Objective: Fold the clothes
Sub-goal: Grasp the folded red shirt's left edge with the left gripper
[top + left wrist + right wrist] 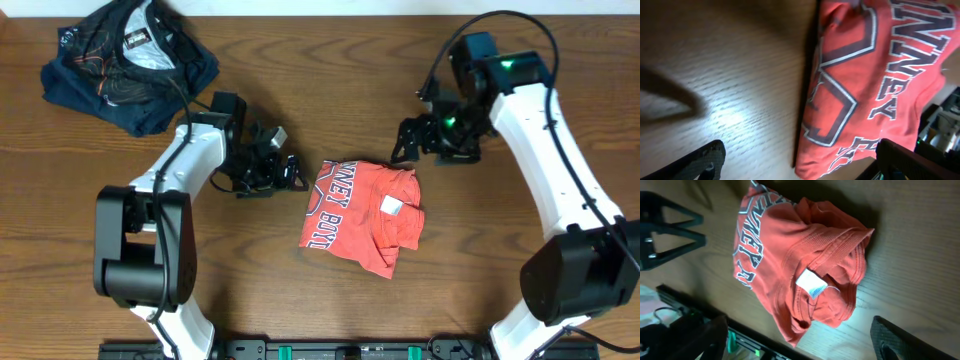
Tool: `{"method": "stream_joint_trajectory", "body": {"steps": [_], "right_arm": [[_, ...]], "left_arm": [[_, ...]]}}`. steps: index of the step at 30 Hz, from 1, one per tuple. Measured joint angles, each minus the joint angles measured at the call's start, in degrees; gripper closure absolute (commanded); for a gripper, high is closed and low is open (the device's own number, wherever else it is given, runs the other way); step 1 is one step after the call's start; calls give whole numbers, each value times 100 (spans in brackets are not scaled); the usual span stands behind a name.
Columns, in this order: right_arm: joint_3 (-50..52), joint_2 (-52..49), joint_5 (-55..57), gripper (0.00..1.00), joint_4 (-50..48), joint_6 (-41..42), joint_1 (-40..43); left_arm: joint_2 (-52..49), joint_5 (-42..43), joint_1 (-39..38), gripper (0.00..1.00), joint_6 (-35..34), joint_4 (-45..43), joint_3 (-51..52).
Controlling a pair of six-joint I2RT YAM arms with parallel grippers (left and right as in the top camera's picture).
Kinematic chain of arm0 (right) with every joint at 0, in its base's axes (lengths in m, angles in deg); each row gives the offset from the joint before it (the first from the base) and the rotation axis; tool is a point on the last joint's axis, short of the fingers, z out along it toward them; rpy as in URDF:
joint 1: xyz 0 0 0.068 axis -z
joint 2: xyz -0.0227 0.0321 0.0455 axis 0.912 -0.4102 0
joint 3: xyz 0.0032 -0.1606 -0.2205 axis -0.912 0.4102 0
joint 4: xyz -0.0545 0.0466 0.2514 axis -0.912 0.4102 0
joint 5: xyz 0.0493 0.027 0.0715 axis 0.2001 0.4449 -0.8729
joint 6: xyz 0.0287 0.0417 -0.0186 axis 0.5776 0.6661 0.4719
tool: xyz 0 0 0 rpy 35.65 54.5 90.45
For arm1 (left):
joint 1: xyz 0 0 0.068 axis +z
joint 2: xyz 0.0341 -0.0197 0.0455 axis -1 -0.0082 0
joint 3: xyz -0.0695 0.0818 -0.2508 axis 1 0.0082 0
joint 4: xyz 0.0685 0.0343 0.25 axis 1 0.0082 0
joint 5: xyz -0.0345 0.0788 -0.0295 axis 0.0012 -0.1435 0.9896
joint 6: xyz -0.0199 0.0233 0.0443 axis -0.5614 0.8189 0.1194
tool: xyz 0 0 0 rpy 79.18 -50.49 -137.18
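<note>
T-shirt (362,215): coral-red knit, soft and creased, bunched into a rough rectangle with a lumpy right side. Lies flat on the desk (300,300) at its centre, between the two pincers and touching neither.
Collar: ribbed band with double stitching, folded over on top, small white tag (811,284) sewn at its edge; print on the tag too small to read.
Lettering (912,55): block capitals with white and dark outlines, running along the shirt's left half. "NEY" readable, "BOY" below it in the overhead view, the rest cut off by folds.
Left pincer (290,172): black, low over the desk, just beside the shirt's left edge, spread wide and grasping nothing. White arm bent at the elbow, reaching right from its base at the near left.
Right pincer (405,140): black, spread wide, grasping nothing, near the shirt's far right corner but apart from it. White arm arched up from the near right, wrist turned back toward the shirt.
Desk: brown wood grain, matte.
Dark garment (130,65): navy with thin red lines and a grey-white panel, crumpled at the far left corner, well apart.
</note>
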Motion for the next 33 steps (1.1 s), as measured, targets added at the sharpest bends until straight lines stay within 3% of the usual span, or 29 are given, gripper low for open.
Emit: {"method": "stream_joint_trajectory", "body": {"steps": [21,33], "right_arm": [[0,13,-197,12,-61,-120,96],[-2,13,-203,12,-61,-162,96]], "left_arm": [[-1143,2020,-612,2,544,-33,-22],[-1248,2376,-1394,5,424,-935,-42]]}}
